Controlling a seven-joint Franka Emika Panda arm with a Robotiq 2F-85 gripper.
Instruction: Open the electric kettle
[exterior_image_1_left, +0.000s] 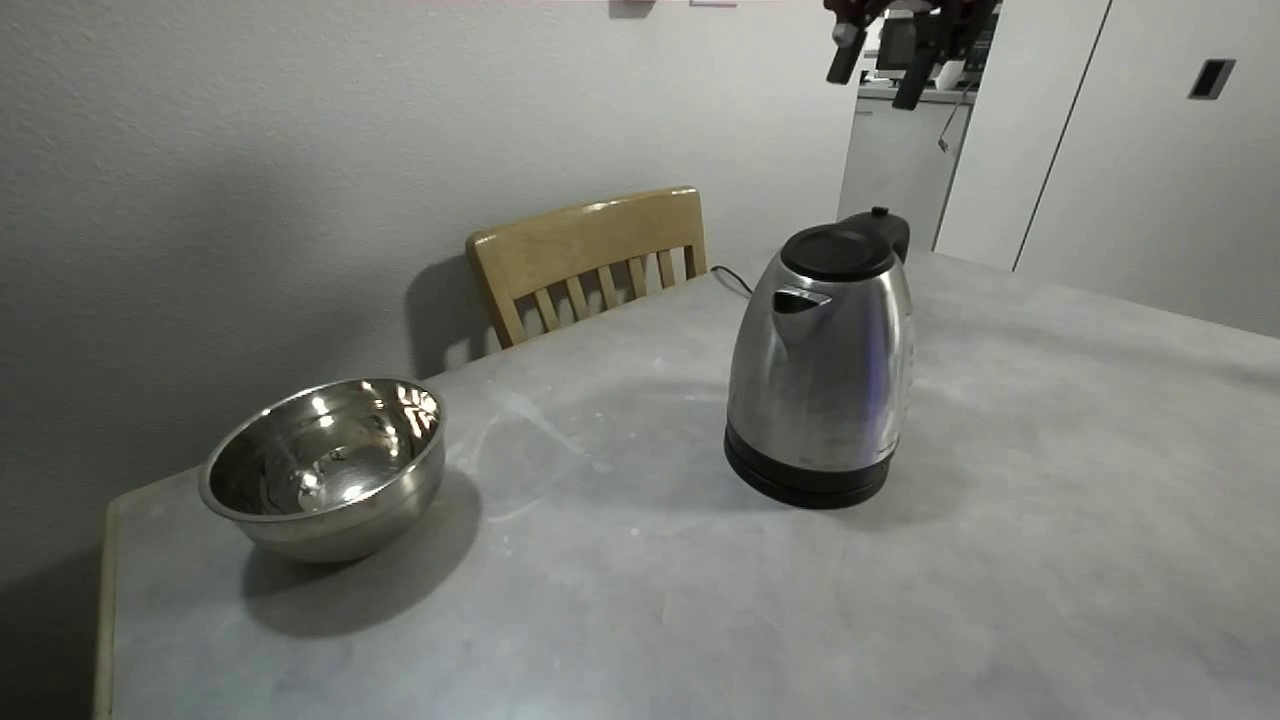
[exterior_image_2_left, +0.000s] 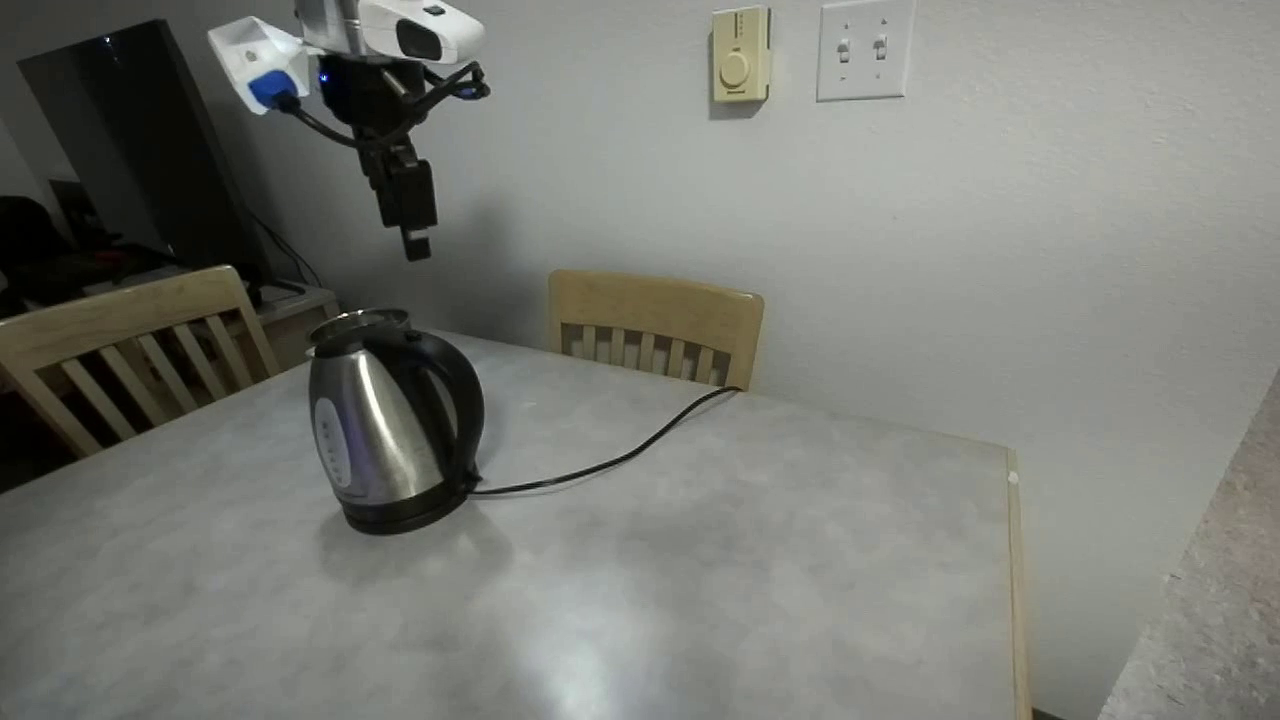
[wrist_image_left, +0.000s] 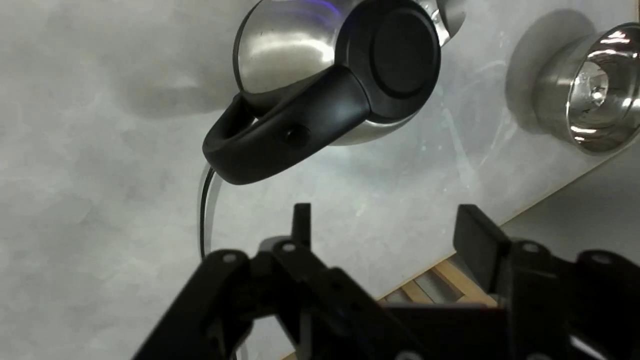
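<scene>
Nearest the wrist camera is the black, two-fingered end effector (wrist_image_left: 382, 220), its fingers (wrist_image_left: 475, 245) set wide apart with nothing held between them. Past it comes the curved black handle (wrist_image_left: 260, 155) of the tall brushed-steel electric kettle (wrist_image_left: 285, 55), with a small round black button (wrist_image_left: 296, 135) on its top. Beyond the handle, the flat round black lid (wrist_image_left: 390, 60) lies closed on the kettle. The kettle stands upright on the grey tabletop (wrist_image_left: 100, 240), its thin black cord (wrist_image_left: 203, 215) leading off from below the handle. Farther off, to the right in the wrist view, sits a wide shiny steel bowl (wrist_image_left: 555, 90); past the tabletop's edge is a pale wooden chair (exterior_image_1_left: 590, 232).

In both exterior views the end effector hangs higher than the kettle and apart from it, so I judge the step in hand to be the approach, with the lid not yet worked. The next move likely calls for bringing the end effector over the button, which I take to be the lid release. Narrowing the fingers into one blunt tip seems wise, then a straight push down, soft enough that the kettle does not rock.
</scene>
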